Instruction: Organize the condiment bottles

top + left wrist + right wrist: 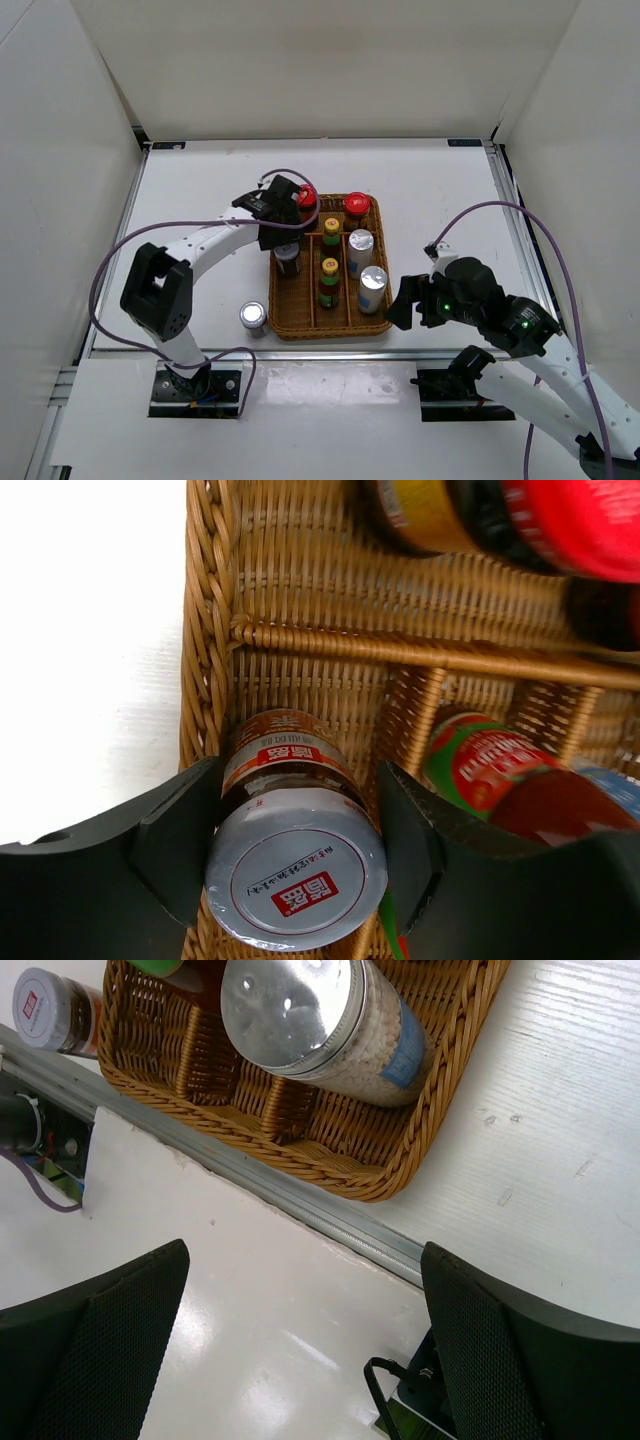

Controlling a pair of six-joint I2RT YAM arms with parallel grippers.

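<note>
Lower left of the top view, one short silver-lidded jar [253, 317] stands alone on the worktop [190, 190], just outside the wicker tray [330, 333]. Now the left hand [295, 810]: it's clenched on the second silver-lidded jar [298, 872], pads on both sides, low in the tray's leftmost compartment. My advice: seat it upright, open straight, and lift clear of the wicker wall and divider. The sauce bottles [331, 228], red-capped jars [357, 205] and shakers [373, 287] look sorted. Far right, the right hand [305, 1330] hangs released and empty off the tray's corner.

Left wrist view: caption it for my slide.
Left hand grips a silver-lidded jar at the wicker tray's left edge.
</note>
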